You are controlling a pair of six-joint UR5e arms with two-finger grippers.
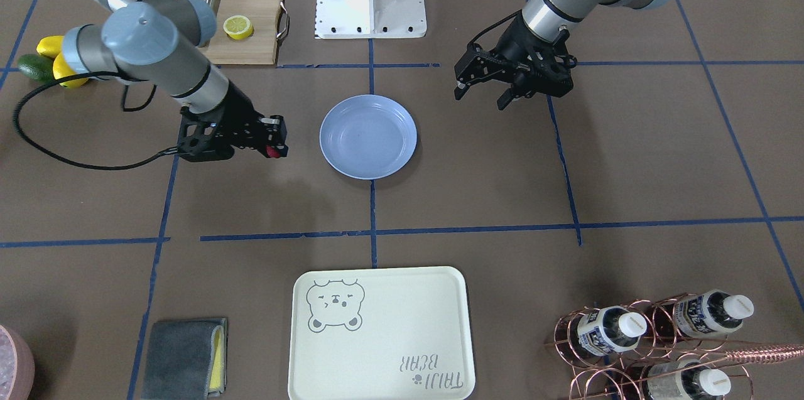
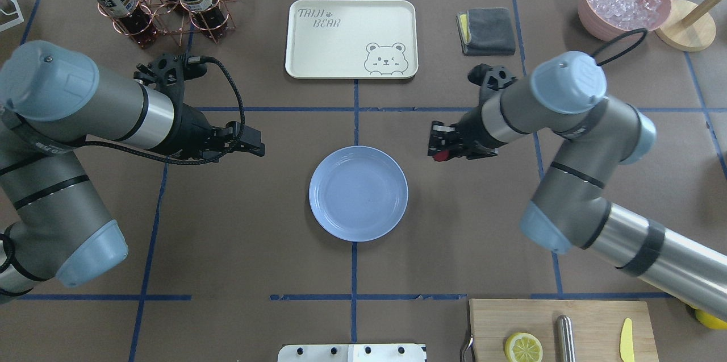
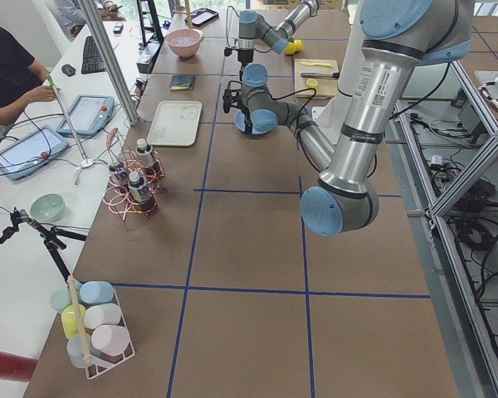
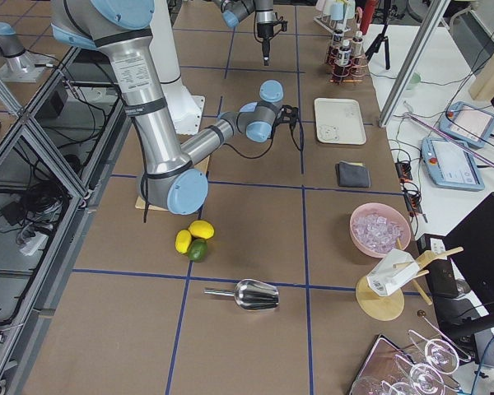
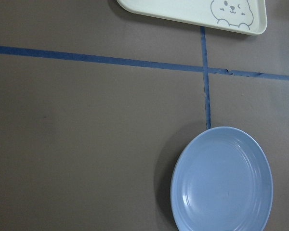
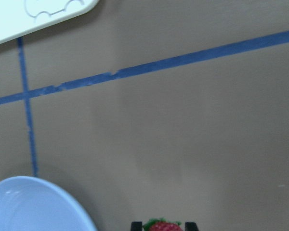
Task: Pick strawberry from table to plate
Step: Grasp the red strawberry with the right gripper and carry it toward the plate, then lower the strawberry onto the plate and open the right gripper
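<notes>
1. The right hand (image 1: 275,147), left of centre in the front-facing view, is closed on the small dark-red strawberry (image 6: 162,226) with a green leafy end. At the bottom edge of the right wrist view, the berry sits pinched between the two black fingertips (image 6: 137,226).
2. The round, glossy light-blue plate (image 1: 368,136) lies in the middle of the brown paper-covered counter (image 1: 477,186), on a blue tape line (image 1: 372,211).
3. The held strawberry is near the plate's rim but outside it, to the plate's left in the front-facing view.
4. The left hand (image 1: 480,100), to the upper right of the plate in that view, stands with its fingers spread apart.
5. The cream rectangular bear-printed tray (image 1: 377,337) lies at bottom centre, well apart from the plate.
</notes>
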